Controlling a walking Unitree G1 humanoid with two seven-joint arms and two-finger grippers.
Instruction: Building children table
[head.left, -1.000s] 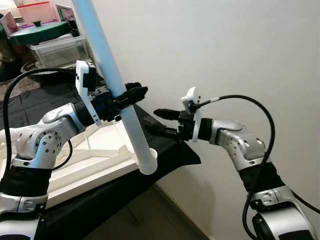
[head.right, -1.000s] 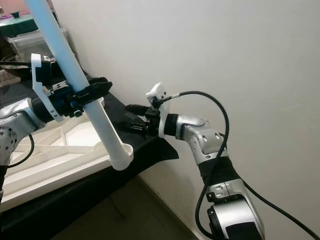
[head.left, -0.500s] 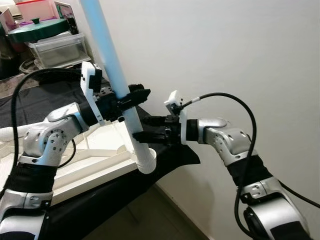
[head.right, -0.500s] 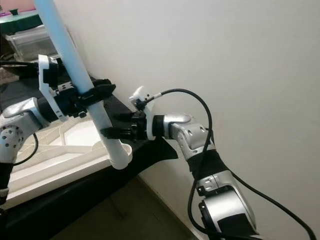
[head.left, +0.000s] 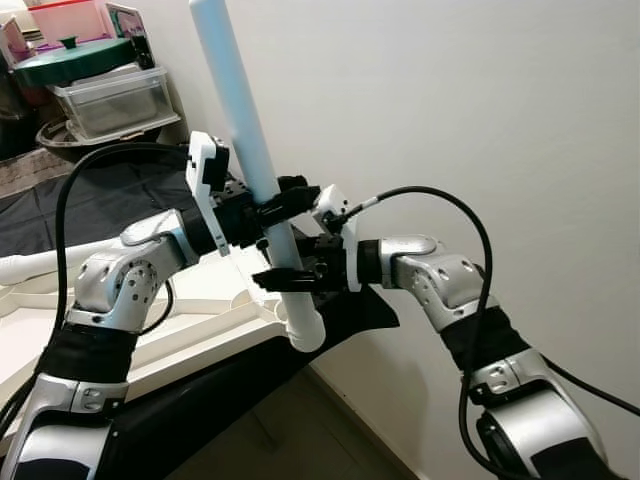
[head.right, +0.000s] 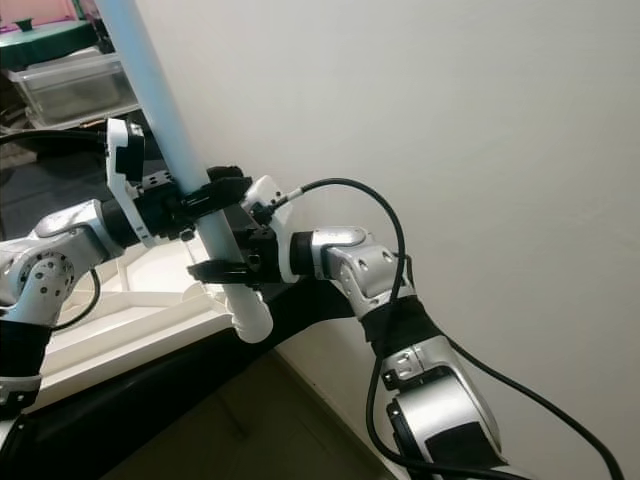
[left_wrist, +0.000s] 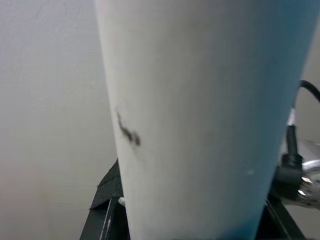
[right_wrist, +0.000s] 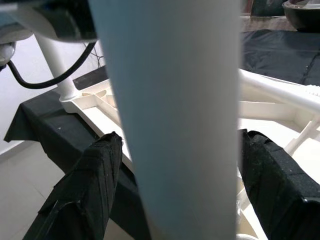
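A long white leg (head.left: 243, 140) is held tilted above the corner of an upturned white tabletop (head.left: 190, 320) on black cloth (head.left: 110, 200). The left gripper (head.left: 290, 197) is clamped round its middle. Lower down, the right gripper (head.left: 275, 284) is spread, its fingers (right_wrist: 90, 185) placed either side of the leg.

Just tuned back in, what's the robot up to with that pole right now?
It is fitting a leg to the upturned white children's table, which lies on a black-covered surface. The left hand is clamped on the long white table leg, holding it steeply upright with its foot at the table's corner socket. The right hand is lower on the same leg, one finger on each side of it; the right wrist view shows slight gaps, so it isn't squeezing yet.
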